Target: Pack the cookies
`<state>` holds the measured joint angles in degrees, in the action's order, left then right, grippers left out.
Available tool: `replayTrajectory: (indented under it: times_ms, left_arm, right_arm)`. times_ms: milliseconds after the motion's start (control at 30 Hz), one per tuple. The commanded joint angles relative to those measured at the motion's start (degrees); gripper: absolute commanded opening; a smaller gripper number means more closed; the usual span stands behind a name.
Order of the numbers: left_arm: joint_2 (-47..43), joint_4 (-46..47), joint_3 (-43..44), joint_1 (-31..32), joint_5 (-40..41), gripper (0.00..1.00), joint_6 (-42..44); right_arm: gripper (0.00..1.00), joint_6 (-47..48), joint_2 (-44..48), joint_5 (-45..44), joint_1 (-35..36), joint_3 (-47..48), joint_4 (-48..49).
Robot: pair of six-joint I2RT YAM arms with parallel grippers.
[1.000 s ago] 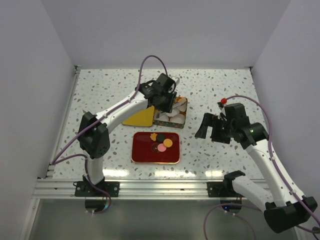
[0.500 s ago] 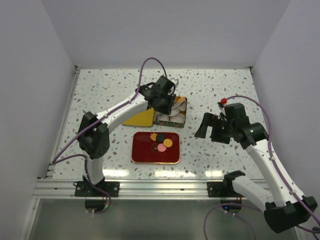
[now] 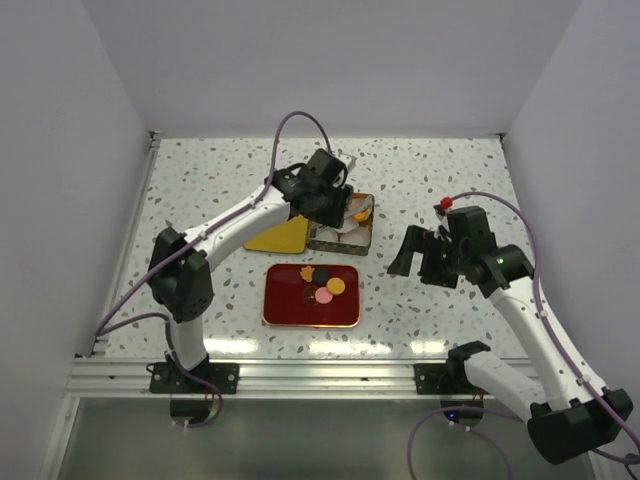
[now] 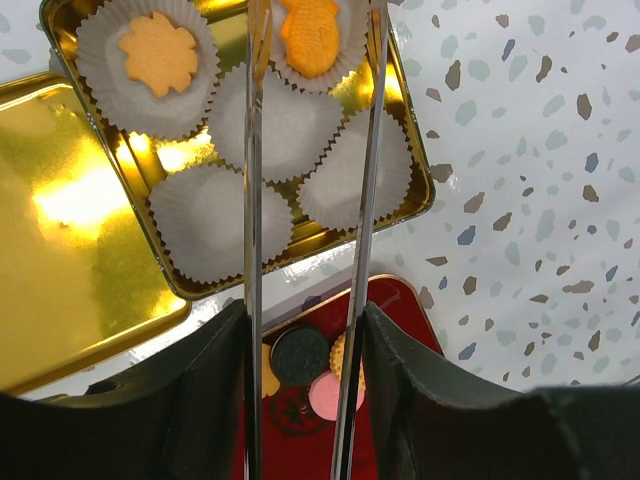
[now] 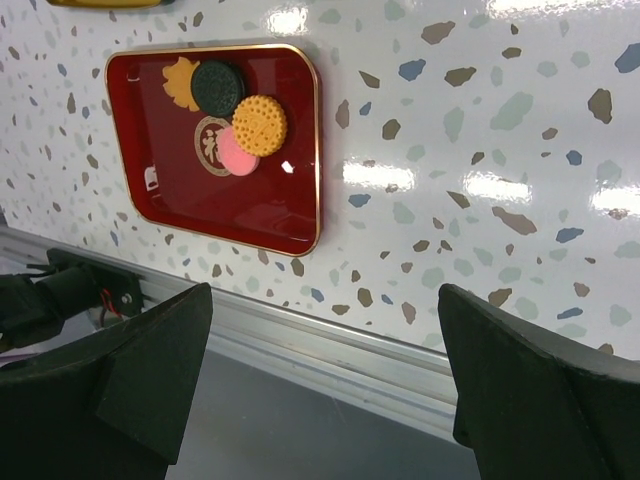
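Note:
Several cookies (image 3: 323, 284) lie on a red tray (image 3: 290, 302): a yellow, a dark brown (image 4: 299, 353), an orange (image 5: 259, 124) and a pink one (image 5: 235, 152). My left gripper (image 3: 326, 196) holds metal tongs (image 4: 252, 200), half open, and hovers over an open gold tin (image 4: 420, 190) of white paper cups. An orange flower cookie (image 4: 160, 52) sits in one cup. An orange fish cookie (image 4: 310, 35) lies in another, between the tong arms, which stand a little apart from it. My right gripper (image 3: 420, 255) is open and empty to the right of the tray.
The tin's gold lid (image 3: 280, 237) lies open to its left, beside the tray's far edge. Other paper cups (image 4: 285, 125) in the tin hold nothing. The table's front rail (image 5: 330, 340) runs below the right gripper. White walls close in the table.
My left gripper has drawn slightly back and left above the tin, and the fish cookie now shows in its cup. The right arm has barely moved.

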<state>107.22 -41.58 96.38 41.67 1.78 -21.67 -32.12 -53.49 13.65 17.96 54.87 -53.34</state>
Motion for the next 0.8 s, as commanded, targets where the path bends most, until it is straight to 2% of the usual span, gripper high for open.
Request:
replayTrajectory:
  times_ms: [0, 200, 300, 500, 667, 767]
  left_arm:
    - [-4.82, 1.24, -0.49, -0.27, 0.68, 0.51, 0.05]
    - [-9.48, -2.8, -0.13, -0.45, 4.8, 0.52, -0.56]
    - [-13.69, -4.73, -3.64, -0.45, 6.57, 0.51, -1.27]
    - [-26.08, -5.35, -19.52, -0.45, 6.66, 0.5, -3.72]
    - [-36.1, -6.49, -31.13, 0.34, 3.5, 0.49, -7.24]
    - [-40.5, -8.25, -35.11, 0.78, 3.4, 0.49, -10.31]
  right_arm:
    - [0.99, -0.75, 1.11, 1.73, 0.06, -0.29, 1.49]
    - [0.99, -1.19, 2.69, 2.78, 0.15, -1.08, 1.31]
    - [0.99, -1.63, 3.57, 3.93, 0.06, -1.69, 1.66]
    - [0.99, -3.3, 4.71, 7.78, 0.06, -4.94, 4.21]
    - [0.99, -4.79, 4.72, 10.69, 0.15, -7.67, 7.46]
    - [0.99, -4.8, 4.63, 11.49, 0.06, -7.68, 7.73]
